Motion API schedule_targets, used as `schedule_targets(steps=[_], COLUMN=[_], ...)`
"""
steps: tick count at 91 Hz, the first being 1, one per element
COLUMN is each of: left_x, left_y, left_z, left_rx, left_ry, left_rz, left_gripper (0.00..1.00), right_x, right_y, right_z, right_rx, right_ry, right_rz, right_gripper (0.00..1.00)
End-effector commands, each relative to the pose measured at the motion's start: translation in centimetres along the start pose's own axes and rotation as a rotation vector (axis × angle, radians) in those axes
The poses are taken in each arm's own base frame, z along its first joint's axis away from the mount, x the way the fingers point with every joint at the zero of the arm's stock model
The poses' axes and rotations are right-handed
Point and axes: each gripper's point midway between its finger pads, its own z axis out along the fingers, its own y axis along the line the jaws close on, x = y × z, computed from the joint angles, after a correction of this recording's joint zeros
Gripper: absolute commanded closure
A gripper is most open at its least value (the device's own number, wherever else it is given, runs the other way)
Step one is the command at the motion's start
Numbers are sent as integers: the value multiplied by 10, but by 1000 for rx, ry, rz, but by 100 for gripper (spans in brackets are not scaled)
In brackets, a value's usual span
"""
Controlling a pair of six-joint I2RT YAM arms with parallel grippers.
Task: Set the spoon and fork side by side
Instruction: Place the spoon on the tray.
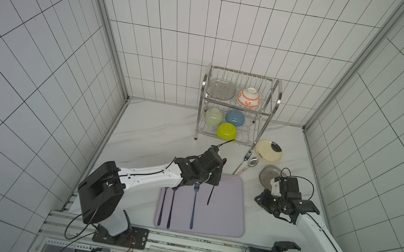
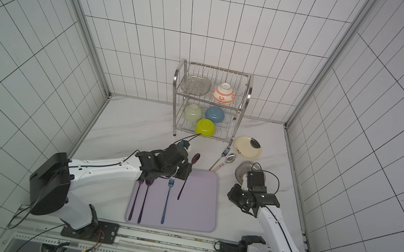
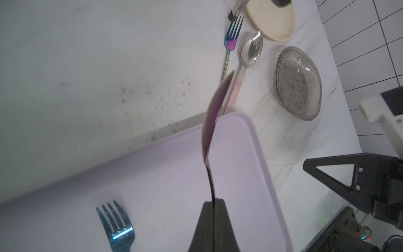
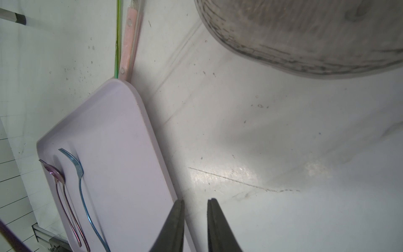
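Purple spoon (image 3: pixel 210 122) in left gripper (image 3: pixel 214 201), pinch plain only in left wrist view

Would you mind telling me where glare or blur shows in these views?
Both top views: evenly lit and sharp. Left wrist: the held purple spoon is close and soft. Right wrist: a glare patch on the table; the glass dish is blurred.

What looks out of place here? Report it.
Nothing spilled or broken. The dark purple metal spoon hangs slanted in the shut left gripper over the lilac tray, askew to the blue fork lying there. A rainbow fork and pink-handled spoon lie off the tray.
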Motion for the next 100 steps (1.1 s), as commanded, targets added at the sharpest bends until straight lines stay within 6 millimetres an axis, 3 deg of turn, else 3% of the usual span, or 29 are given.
schedule_targets(steps=[1, 14, 49, 100], left_x=[1, 19, 60, 90], left_y=[-28, -17, 12, 34], left_z=[-13, -12, 14, 28], left_rx=[166, 178, 97, 25], left_ry=[-31, -29, 24, 68], left_rz=[-113, -189, -276, -269], left_gripper=[100, 100, 100, 100], right_x=[11, 16, 8, 17], right_y=[-3, -3, -4, -11], right_z=[-2, -2, -3, 3], right_rx=[-8, -14, 2, 3], right_ry=[29, 50, 18, 29], right_rz=[12, 20, 22, 46], right_gripper=[78, 78, 78, 78])
